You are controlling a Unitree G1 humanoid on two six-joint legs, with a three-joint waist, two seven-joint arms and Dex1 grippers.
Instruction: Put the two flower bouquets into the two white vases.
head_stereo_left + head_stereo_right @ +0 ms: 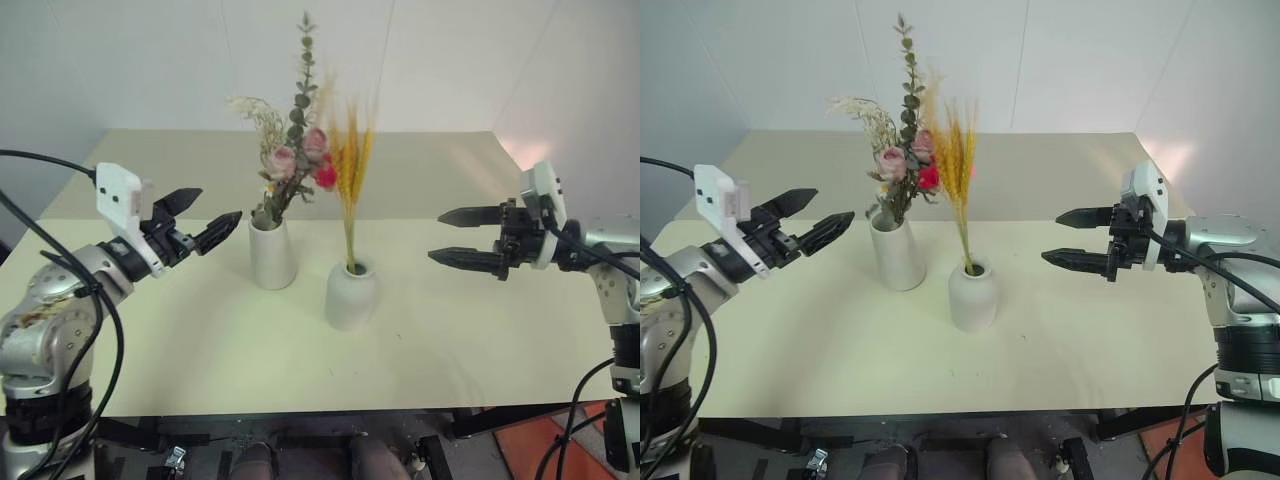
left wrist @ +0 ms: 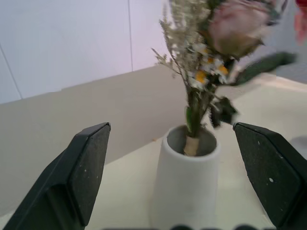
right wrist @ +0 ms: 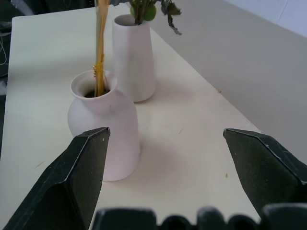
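Left gripper (image 1: 208, 222): black fingers spread wide, empty, just left of the taller tapered matte white vase (image 1: 272, 254), apart from it. Right gripper (image 1: 458, 236): spread wide, empty, well right of that vase. Rose bouquet, pale pink blooms and dark green leaves (image 1: 296, 160): standing in the taller vase. Shorter rounded white vase (image 1: 350, 294): just right of it, nearer the camera, holding the yellow wheat stalks (image 1: 351, 170). Pale cream bench (image 1: 200, 350); white walls behind. No legible writing.

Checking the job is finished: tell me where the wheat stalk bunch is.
The wheat stalk bunch stands upright in the shorter rounded vase near the table's middle, just right of the taller vase holding the rose bouquet.
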